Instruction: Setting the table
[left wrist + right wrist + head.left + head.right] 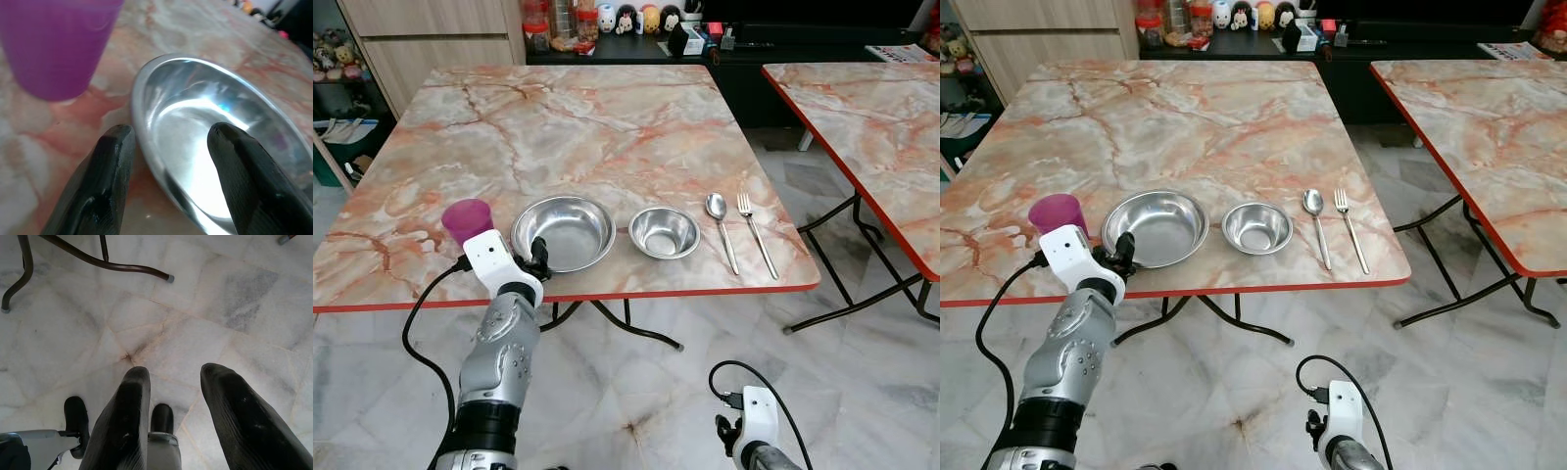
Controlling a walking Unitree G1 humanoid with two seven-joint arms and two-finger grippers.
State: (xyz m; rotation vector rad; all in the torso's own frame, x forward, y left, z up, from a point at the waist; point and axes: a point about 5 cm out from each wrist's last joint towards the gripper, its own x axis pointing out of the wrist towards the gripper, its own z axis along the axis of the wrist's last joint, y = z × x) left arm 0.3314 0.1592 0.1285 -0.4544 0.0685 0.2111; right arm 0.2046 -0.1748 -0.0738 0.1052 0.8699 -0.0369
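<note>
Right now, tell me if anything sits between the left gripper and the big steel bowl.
Nothing visible does. The left gripper is open, its fingers straddling the near rim of the large steel bowl. The purple cup stands just beside, to the bowl's left, not in the path.

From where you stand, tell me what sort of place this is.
Likely a home dining area: two marble-patterned folding tables, one laid with a steel plate, bowl, spoon and fork, plus a counter of jars and figurines behind.

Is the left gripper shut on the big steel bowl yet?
No, it is open. The left gripper has one finger outside the big bowl's rim and one over its inside, with gaps on both sides.
</note>
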